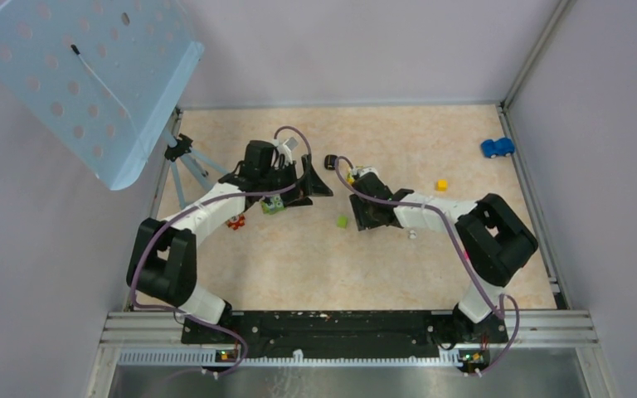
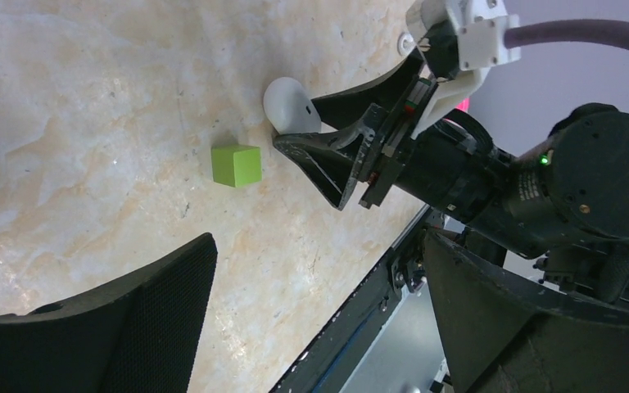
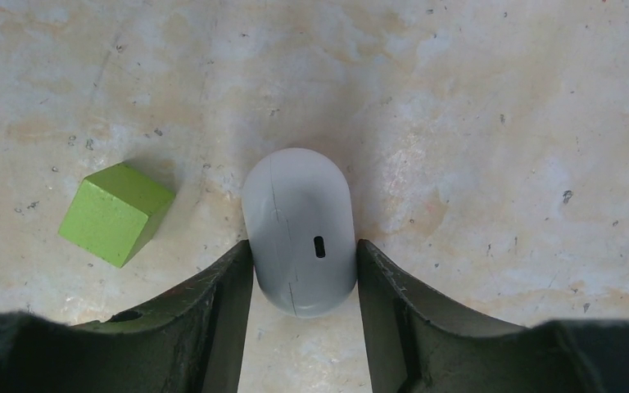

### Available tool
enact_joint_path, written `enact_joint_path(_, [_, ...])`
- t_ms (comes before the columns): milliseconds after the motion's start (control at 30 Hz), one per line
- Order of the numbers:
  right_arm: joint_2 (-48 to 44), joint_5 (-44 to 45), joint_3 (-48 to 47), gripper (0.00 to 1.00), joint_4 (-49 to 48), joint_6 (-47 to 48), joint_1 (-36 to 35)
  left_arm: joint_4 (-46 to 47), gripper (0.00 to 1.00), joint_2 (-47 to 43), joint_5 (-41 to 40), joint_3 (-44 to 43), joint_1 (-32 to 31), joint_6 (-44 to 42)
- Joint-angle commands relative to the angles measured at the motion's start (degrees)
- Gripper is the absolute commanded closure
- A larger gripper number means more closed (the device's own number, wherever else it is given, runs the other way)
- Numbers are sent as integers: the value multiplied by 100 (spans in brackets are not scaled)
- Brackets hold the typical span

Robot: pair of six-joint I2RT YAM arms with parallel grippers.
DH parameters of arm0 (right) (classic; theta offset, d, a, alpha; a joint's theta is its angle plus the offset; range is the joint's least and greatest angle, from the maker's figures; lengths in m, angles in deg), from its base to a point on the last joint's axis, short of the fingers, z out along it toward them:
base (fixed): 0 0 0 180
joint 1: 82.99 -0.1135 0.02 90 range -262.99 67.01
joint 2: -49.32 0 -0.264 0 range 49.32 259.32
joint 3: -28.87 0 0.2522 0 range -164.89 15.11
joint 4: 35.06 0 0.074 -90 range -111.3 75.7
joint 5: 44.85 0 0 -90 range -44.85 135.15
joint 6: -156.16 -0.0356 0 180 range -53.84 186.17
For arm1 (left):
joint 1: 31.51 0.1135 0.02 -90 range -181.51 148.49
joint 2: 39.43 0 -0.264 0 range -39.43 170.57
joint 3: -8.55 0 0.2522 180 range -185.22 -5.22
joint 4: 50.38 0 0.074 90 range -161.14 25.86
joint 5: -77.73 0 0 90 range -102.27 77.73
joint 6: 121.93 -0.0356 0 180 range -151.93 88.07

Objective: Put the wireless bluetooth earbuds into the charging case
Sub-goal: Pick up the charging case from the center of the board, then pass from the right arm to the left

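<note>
right wrist | we see right gripper pinching the closed charging case on the table; green cube just beside | left gripper jaws wide open

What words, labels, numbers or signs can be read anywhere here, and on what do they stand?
None can be read.
White rounded plastic charging case: no lettering, only a small dark slot.
Green toy cube: plain faces.
Small multicoloured block in the overhead view: too small to tell.
</note>
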Motion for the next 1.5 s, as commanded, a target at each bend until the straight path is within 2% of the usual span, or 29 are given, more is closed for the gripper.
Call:
enact_joint_path(0, [-232, -101, 141, 52, -70, 114, -51, -125, 1, 181, 107, -280, 28, -24])
enact_joint_path(67, [-317, -188, 174, 54, -117, 114, -51, -70, 1, 135, 24, -208, 60, 82])
enact_joint_path(167, [-518, -274, 297, 64, -257, 64, -43, 244, 1, 33, 43, 53, 213, 412])
enact_joint_path(333, [-955, -631, 644, 68, -742, 47, -43, 683, 1, -5, 348, 260, 359, 675])
enact_joint_path(433, [-1158, -935, 769, 69, -934, 90, -43, 949, 1, 42, 591, 307, 359, 792])
enact_joint_path(667, [-1924, -1232, 1193, 69, -1643, 4, -49, 1827, 9, 48, 1167, 711, 268, 1232])
enact_joint_path(800, [-2290, -1528, 1389, 70, -2152, -103, -44, 2105, 15, 40, 1120, 817, -8, 1381])
enact_joint_path(1100, [-2453, -1965, 1337, 68, -2347, -75, -53, 3595, 18, 467, 1447, 1229, -361, 2523])
enact_joint_path(1467, [-2600, -2058, 1475, 69, -2430, -67, -51, 3879, 36, 694, 1087, 1177, -570, 2689])
